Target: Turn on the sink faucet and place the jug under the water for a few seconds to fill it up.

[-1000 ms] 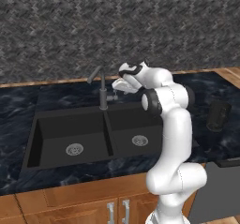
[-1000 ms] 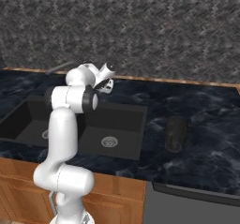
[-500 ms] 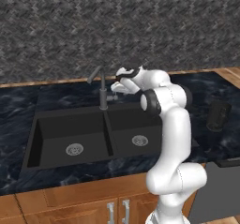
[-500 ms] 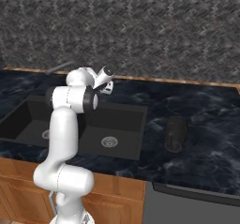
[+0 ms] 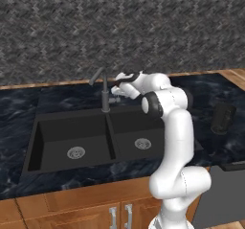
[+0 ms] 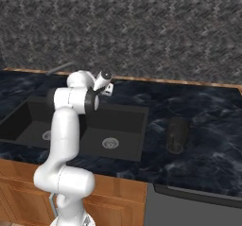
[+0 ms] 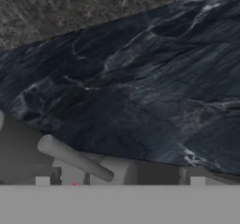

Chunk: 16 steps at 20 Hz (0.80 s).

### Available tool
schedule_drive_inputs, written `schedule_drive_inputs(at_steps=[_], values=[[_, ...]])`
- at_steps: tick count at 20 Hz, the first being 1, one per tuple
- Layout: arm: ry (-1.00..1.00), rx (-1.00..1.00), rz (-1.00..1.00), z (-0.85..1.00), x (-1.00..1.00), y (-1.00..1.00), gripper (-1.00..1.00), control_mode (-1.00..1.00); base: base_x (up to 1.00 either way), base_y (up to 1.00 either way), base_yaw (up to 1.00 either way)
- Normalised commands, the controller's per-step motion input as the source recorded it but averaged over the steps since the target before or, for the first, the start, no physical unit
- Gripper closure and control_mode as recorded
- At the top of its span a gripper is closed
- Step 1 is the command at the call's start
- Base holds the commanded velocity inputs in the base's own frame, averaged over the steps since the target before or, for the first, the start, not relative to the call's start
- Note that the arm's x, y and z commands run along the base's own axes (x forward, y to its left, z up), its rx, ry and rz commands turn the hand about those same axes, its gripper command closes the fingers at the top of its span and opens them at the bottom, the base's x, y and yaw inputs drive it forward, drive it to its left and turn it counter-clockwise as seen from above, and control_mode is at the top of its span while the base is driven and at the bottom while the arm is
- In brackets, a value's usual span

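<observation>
- Your gripper (image 5: 116,90) sits just right of the sink faucet (image 5: 104,93), beside its lever (image 7: 75,158); you cannot tell its opening.
- The jug (image 5: 223,118) stands on the counter (image 5: 19,113), well right of the sink (image 5: 72,130).

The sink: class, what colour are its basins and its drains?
The sink has black basins, each with a round silver drain; clearest in the left base view.

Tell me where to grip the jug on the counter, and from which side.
Grip the jug across its round wall near mid-height, coming in from the sink side. It stands upright and alone on the counter, and no handle shows, so a side pinch probably suits.
</observation>
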Motion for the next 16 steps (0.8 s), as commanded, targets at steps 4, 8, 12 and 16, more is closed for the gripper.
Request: schedule_drive_inputs(at_steps=[4,8,12,16], values=[[-0.01,0.0,-0.11,0.0,0.24,0.0,-1.0,-1.0,0.0,0.0,0.0],[0.0,0.0,-0.12,0.0,0.29,0.0,-1.0,-1.0,0.0,0.0,0.0],[0.0,0.0,-0.11,0.0,0.27,0.01,-1.0,-1.0,0.0,0.0,0.0],[0.0,0.0,-0.1,0.0,0.28,0.04,-1.0,-1.0,0.0,0.0,0.0]])
